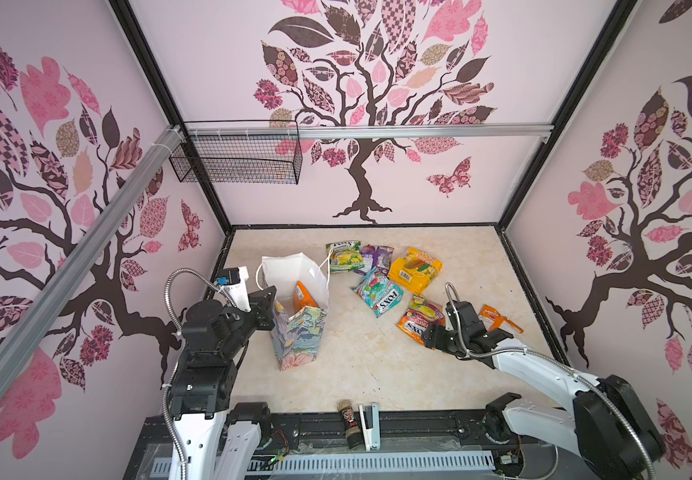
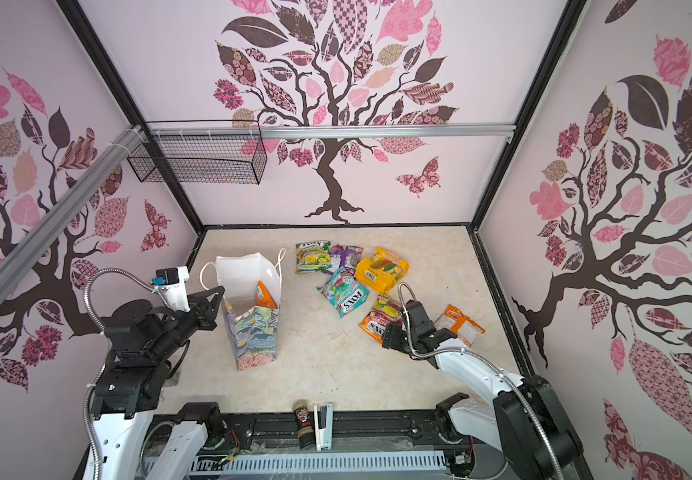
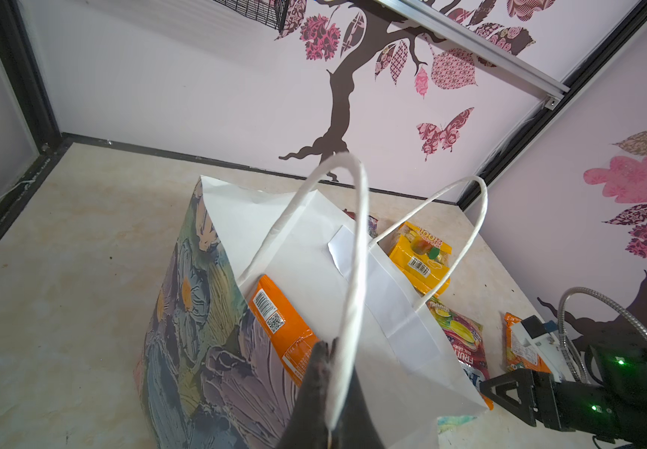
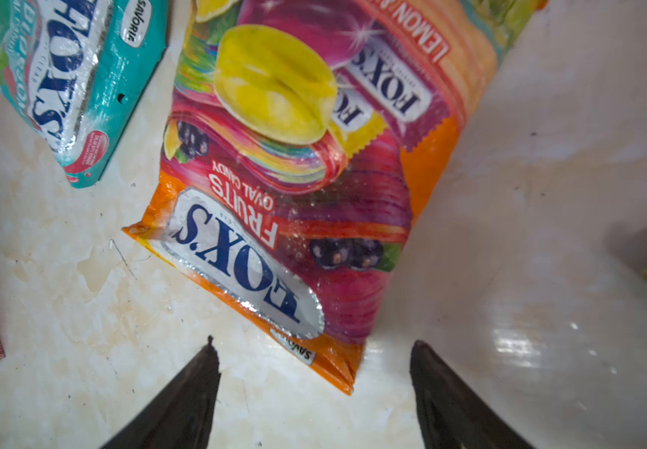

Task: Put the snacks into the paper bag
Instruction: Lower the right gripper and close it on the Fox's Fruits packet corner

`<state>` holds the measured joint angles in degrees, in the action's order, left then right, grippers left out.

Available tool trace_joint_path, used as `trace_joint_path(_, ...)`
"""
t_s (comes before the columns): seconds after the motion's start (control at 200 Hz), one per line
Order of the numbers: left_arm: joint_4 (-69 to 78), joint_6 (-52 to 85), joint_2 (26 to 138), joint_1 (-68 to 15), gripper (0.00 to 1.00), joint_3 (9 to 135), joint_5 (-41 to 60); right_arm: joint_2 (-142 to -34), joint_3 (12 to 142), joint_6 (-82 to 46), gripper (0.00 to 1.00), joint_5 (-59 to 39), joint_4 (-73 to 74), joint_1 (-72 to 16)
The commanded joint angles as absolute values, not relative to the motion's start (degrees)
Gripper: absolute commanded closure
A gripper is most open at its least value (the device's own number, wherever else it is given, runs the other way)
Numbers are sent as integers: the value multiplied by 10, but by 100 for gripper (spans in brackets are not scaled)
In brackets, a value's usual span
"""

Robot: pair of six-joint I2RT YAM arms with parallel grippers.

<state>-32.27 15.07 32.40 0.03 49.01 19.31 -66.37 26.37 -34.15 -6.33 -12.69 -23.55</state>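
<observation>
Six snacks lie loose on the marbled table, and a seventh, an orange packet, stands on edge inside the paper bag with its barcode side showing. The paper bag stands upright and open on the left part of the table, beside the loose group, with its white interior facing up. Left gripper: jaws pressed together on the bag's near cord handle, which runs up from between the fingertips in the left wrist view; in both top views this gripper sits at the bag's left rim. Right gripper: jaws spread, one finger on each side of the near corner of the orange FOX'S fruits packet, with a gap visible on both sides. That packet lies flat, printed face up. The teal FOX'S packet lies just beside it, apart. Farther back, the green-yellow packet, purple packet and yellow packet lie in a row, their edges overlapping. A small orange packet lies behind the right arm.
</observation>
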Motion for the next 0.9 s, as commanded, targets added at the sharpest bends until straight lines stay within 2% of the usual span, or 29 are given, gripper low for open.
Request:
trace_joint_path(0.0,-315,147,320,3,100,480,190,-683,259,-345,25,-73,-90,-235)
trace_joint_path(0.45,-315,146,323,3,100,481,190,-690,237,-349,37,-59,-47,-229)
trace_joint_path(0.655,-316,146,320,4,100,481,188,-690,235,-348,46,-54,-40,-224)
trace_joint_path(0.795,-317,145,319,3,100,480,187,-689,225,-352,58,-54,-30,-222)
trace_joint_path(0.895,-317,145,319,3,100,480,188,-687,222,-355,73,-51,-27,-222)
